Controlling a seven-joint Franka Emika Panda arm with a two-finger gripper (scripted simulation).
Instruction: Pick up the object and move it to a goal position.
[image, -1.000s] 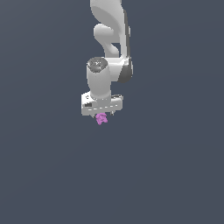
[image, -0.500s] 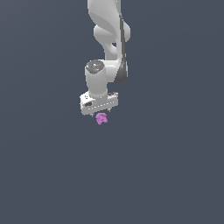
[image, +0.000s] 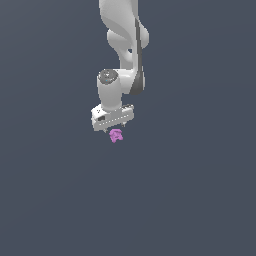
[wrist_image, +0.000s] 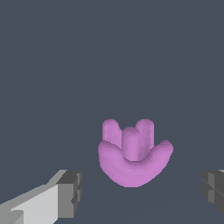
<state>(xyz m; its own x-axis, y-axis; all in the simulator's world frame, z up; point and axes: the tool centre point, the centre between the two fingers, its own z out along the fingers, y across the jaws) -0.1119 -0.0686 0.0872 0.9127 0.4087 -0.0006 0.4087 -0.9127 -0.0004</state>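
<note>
background is rendering as a flat, featureless slate-grey field in both views; no table edge, no goal marker is showing

the small pink-purple lumpy object with three short upright prongs on a curved bowl-like base (wrist_image: 133, 153) is sitting between the two dark grey finger pads (wrist_image: 70, 192) in the wrist view, with a clear gap showing on each side, so nothing is touching it. in the exterior view the same piece (image: 116, 135) is appearing just beneath the white two-finger gripper (image: 114, 128), roughly centred under the hand. whether it is resting on a surface cannot be told, since the ground is not distinguishable from the backdrop

end effector: fingers are standing spread apart, wide of the piece, gripping nothing

handling judgement: the piece is looking rigid and very light, much smaller than the hand. the rounded base is likely to be slippery against flat pads and could squirt out or roll if pinched off-centre. the best hold is probably across the widest part of the curved base, below the prongs, with the pads closing squarely on opposite flanks; the prongs are looking too thin and uneven to be trusted

arm pose: the white jointed robot arm (image: 122, 35) is hanging down from the upper edge of the exterior view, wrist bent so the hand is pointing straight down over the piece, the gripper body slightly skewed toward the exterior view's left. alignment is looking adequate for closing
</note>
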